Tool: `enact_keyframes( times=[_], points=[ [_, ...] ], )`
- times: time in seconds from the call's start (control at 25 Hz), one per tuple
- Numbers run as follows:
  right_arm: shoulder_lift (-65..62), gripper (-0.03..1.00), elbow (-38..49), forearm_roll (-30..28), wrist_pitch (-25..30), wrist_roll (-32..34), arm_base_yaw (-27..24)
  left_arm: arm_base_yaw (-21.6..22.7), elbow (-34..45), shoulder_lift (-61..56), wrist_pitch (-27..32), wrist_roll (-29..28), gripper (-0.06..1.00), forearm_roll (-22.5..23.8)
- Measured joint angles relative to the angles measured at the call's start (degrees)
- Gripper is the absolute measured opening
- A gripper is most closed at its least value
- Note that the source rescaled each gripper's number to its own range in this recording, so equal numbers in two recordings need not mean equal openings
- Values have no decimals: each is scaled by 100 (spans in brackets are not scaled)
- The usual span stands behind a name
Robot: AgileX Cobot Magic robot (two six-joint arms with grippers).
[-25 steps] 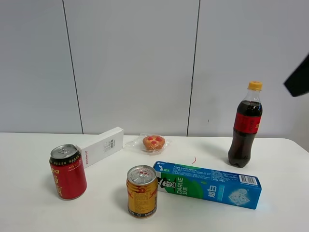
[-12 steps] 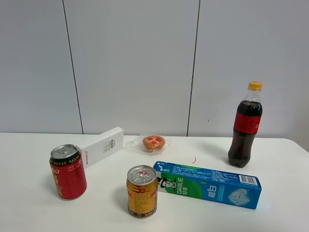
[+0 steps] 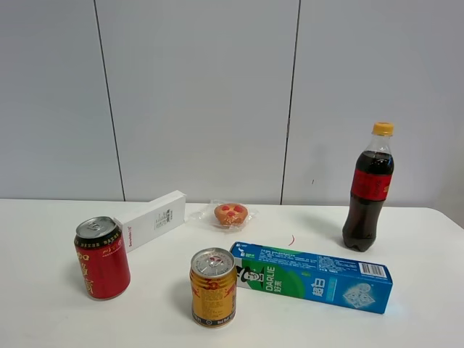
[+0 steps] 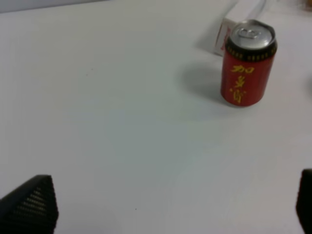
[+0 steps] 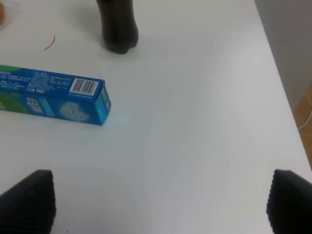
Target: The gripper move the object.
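The red can (image 3: 102,258) with a silver top, black bands and gold lettering stands upright at the left of the white table (image 3: 65,319). The left wrist view shows the same red can (image 4: 248,64) some way ahead of my left gripper (image 4: 170,204), whose two black fingertips (image 4: 30,204) stand far apart with only bare table between them. My right gripper (image 5: 158,202) is open too, its fingertips (image 5: 28,200) wide apart over bare table near the right edge. Neither gripper appears in the exterior high view.
A gold-and-red can (image 3: 213,288) stands at front centre, a little in front of the left end of a blue-green toothpaste box (image 3: 312,276). A cola bottle (image 3: 369,190) stands at the right, a white box (image 3: 152,219) and a wrapped pastry (image 3: 230,214) at the back. The table's right edge (image 5: 282,92) shows in the right wrist view.
A dark piece of the right arm that showed at the upper right edge one second ago has left the exterior high view. Nothing on the table has moved.
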Motion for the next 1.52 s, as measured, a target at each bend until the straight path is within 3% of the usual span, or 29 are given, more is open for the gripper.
enact_keyframes(
  times=[0.48,1.52],
  points=[
    [-229,76,545,192,-206,19,0,0,0,0,0,0,100,-5],
    [-471,76,569,187,-285,103,0,0,0,0,0,0,100,-5]
  ],
)
